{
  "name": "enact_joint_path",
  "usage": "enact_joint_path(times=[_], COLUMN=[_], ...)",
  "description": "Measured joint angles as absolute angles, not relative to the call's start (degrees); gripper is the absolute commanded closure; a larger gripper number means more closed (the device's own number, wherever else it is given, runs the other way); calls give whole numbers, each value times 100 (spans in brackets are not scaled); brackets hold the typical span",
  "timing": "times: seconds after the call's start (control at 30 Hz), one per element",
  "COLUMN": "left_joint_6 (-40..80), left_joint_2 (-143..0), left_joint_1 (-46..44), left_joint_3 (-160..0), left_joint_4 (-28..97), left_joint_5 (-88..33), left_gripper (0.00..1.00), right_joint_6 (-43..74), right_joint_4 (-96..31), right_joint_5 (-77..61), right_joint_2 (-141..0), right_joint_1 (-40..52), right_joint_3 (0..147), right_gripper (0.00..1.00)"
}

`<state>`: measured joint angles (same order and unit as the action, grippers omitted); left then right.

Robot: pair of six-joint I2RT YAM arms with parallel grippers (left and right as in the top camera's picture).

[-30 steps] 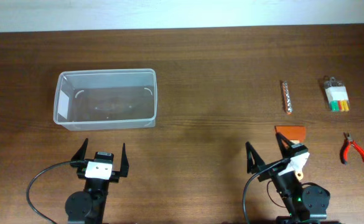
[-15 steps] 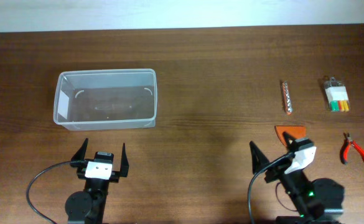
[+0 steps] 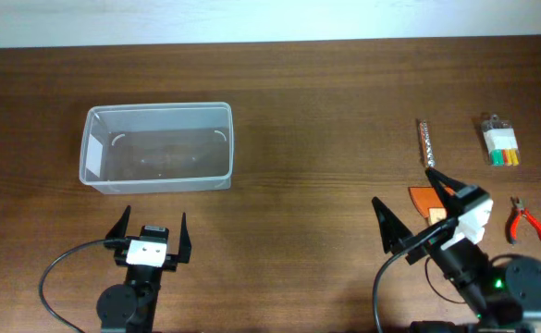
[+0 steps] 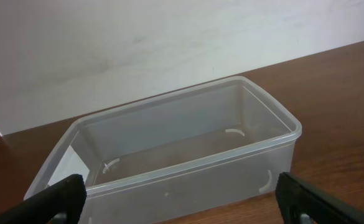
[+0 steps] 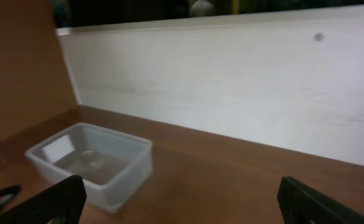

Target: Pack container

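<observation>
Your right gripper [image 3: 401, 185] has swung toward the right of the overhead view and now hangs over the orange piece [image 3: 420, 196], fingers spread wide and empty. Your left gripper [image 3: 154, 215] has not moved; its fingers are equally wide apart and hold nothing. The container [image 3: 159, 153] sits empty at upper left on the table [image 3: 307, 83], just beyond the left gripper. Expect it to be light, thin-walled and smooth, likely to skid or flex if nudged, so pinch a wall just under the rim.
</observation>
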<state>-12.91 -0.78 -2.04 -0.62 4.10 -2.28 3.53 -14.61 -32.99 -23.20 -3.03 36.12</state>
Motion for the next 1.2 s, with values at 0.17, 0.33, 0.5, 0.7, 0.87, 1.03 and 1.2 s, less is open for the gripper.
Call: enact_joint_path(times=[0.17, 0.33, 0.5, 0.7, 0.87, 1.03, 1.2], left_joint_6=[-1293, -1291, -1293, -1293, -1293, -1293, -1293], left_joint_2=[-80, -78, -78, -78, -78, -78, -78], left_joint_1=[-204, -204, -204, -204, -204, -204, -204], left_joint_3=[-62, -62, -62, -62, -62, -62, -62], left_joint_4=[412, 410, 410, 410, 410, 410, 410], left_joint_5=[-228, -228, -228, -228, -228, -228, -228], left_gripper=[1, 1, 1, 1, 1, 1, 1], right_joint_6=[440, 93, -519, -816, -779, -659, -613], right_joint_4=[-1525, -2303, -3645, -5050, -5690, -6434, -6842], right_joint_5=[-3800, -3636, -1761, 370, 414, -14, -373], right_joint_2=[-3404, -4842, -6412, -8060, -8611, -8691, -8689], right_joint_1=[-213, 775, 2593, 3789, 3688, 3409, 3374], right_joint_3=[4438, 5937, 7310, 8272, 8877, 9585, 9769], right_gripper=[1, 1, 1, 1, 1, 1, 1])
